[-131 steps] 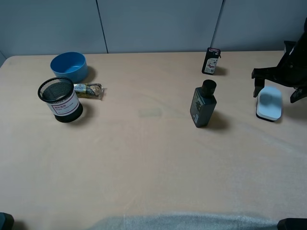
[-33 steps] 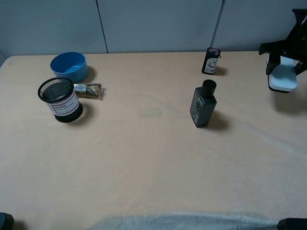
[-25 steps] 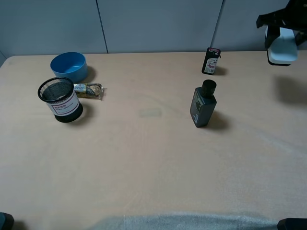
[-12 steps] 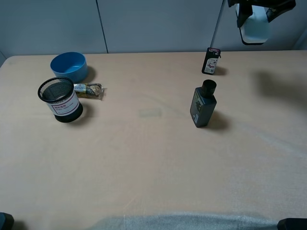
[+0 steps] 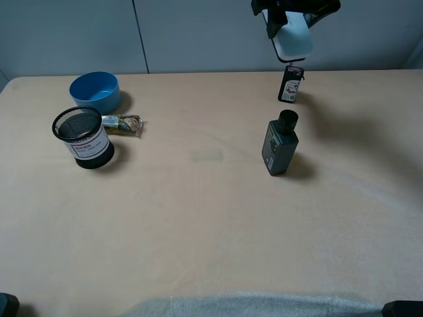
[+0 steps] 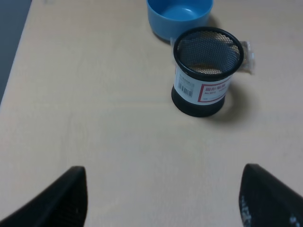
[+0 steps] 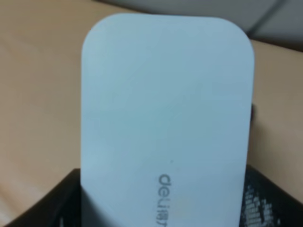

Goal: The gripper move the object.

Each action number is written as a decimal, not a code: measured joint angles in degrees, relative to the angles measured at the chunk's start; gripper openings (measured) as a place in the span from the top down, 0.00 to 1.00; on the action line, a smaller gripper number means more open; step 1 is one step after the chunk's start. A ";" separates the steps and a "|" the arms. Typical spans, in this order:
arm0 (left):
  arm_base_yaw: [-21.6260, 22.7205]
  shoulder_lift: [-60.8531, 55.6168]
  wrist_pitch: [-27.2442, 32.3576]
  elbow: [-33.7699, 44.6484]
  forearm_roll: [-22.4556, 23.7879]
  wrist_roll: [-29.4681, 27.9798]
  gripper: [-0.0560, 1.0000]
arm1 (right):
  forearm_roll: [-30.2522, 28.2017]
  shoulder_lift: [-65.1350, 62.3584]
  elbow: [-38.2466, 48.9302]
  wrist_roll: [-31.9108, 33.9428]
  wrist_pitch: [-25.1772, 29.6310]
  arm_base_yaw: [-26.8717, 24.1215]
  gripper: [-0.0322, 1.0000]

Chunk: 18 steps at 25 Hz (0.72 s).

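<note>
**White Device Held Aloft Over Far Side of Table**

The object is found clamped in the right gripper, raised clear of the table. In the high view it is seen directly over the small black packet. The dark bottle is placed nearer, well apart from it. In the right wrist view the white face is flanked by dark fingers. The left gripper is spread wide with nothing held, well away from the mesh cup and blue bowl.
</note>
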 joint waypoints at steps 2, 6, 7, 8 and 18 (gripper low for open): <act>0.00 0.00 0.00 0.00 0.00 0.00 0.25 | 0.28 1.75 -0.60 0.00 -0.06 1.40 0.52; 0.00 0.00 0.00 0.00 0.00 0.00 0.25 | 0.88 5.44 -3.24 -0.07 -0.06 4.23 0.52; 0.00 0.00 0.00 0.00 0.00 0.00 0.25 | 1.33 6.15 -4.02 -0.27 0.00 4.91 0.52; 0.00 0.00 0.00 0.00 0.00 0.00 0.25 | 1.78 7.11 -5.25 -0.72 0.14 5.79 0.52; 0.00 0.00 0.00 0.00 0.00 0.00 0.25 | 5.26 14.30 -11.31 -4.06 1.73 8.17 0.52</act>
